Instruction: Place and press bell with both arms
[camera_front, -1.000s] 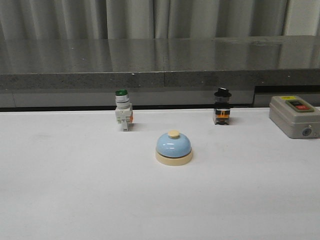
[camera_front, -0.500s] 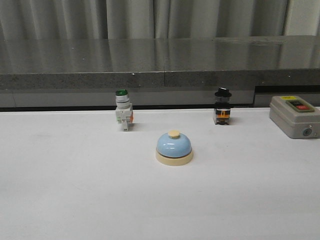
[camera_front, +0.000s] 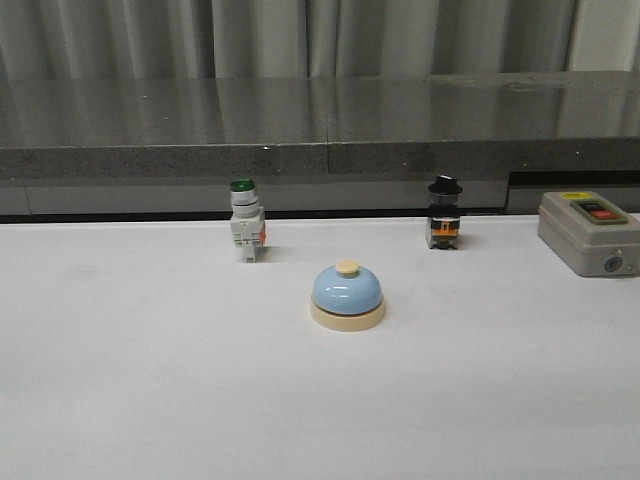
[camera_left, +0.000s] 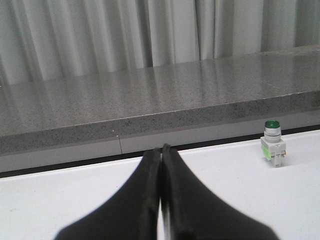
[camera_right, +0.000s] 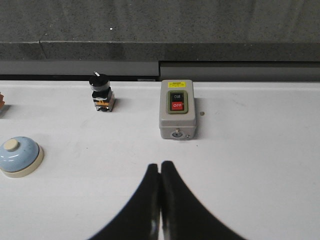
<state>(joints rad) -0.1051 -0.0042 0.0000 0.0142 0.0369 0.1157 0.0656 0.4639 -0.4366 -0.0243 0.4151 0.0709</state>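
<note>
- Across the whole front view, the white table (camera_front: 150, 400) carries 4 objects; behind it runs a grey stone ledge (camera_front: 320, 130) backed by pale curtains (camera_front: 270, 35).
- At the table's far right edge, the grey box (camera_front: 588, 232) lies flat with its black and red switch plate facing up; the right wrist view shows the plate marked ON and OFF and a keyhole below it.
- In the 2 wrist views, the left gripper (camera_left: 161, 150) and the right gripper (camera_right: 160, 165) each show 2 black fingers pressed together along their length, clenched on nothing. Neither arm appears in the front view.
- Near the table's centre, the bell (camera_front: 347, 296) stands upright on its cream base, button uppermost, untouched and well apart from both grippers. In the right wrist view it sits at the frame's edge (camera_right: 19, 156).
- Behind the bell to the left, the green-capped button (camera_front: 246, 232) stands upright near the ledge.
- Behind the bell to the right, the black-knobbed switch (camera_front: 444, 213) stands upright, between the bell and the box.
</note>
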